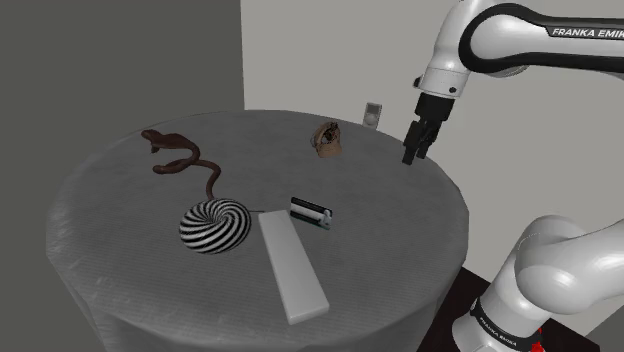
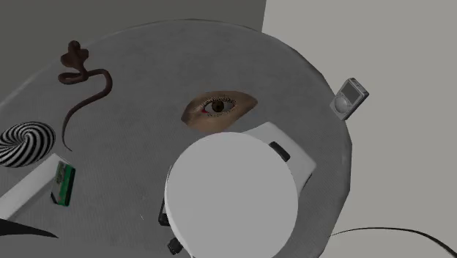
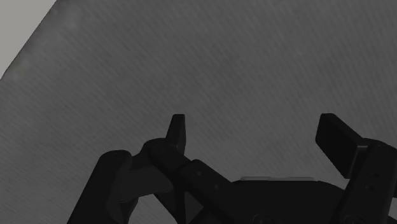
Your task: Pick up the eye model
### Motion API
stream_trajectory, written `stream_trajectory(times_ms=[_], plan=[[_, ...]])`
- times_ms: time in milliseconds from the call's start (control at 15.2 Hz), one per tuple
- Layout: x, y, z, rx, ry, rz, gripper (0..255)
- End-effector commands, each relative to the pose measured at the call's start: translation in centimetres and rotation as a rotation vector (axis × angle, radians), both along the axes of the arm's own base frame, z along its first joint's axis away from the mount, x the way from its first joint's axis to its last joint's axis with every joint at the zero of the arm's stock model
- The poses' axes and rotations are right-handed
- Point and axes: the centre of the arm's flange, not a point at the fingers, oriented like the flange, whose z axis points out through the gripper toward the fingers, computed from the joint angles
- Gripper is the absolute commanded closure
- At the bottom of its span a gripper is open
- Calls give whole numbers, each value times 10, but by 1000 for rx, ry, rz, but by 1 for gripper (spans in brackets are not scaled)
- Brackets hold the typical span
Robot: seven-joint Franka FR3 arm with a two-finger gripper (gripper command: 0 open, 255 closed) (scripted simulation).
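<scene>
Round grey worktop (image 1: 400, 225) bearing the eye model (image 1: 327, 139) near its far edge in the shoulder view. The black pincer (image 1: 409, 156), released with fingers apart, hangs above bare surface beside the model, not touching it.

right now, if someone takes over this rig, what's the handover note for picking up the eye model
Gripper: open and empty, hanging above the round grey table near its edge at the shoulder view's right. The wrist view has bare tabletop between the fingers.
Eye model: lying on the table, apart from the gripper, to the shoulder view's left of it. The brown snake figure lies further left.
Done: nothing grasped yet.
Left: move over the eye model, come down, close on it and lift.
</scene>
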Motion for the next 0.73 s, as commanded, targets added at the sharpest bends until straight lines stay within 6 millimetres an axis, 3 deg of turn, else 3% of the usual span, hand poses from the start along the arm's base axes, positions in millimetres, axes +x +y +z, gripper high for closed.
stream_trajectory(times_ms=[0, 330, 660], plan=[[0, 0, 0, 0, 0, 0, 0], [52, 35, 13, -8, 6, -290, 0], [111, 54, 25, -17, 13, -579, 0]])
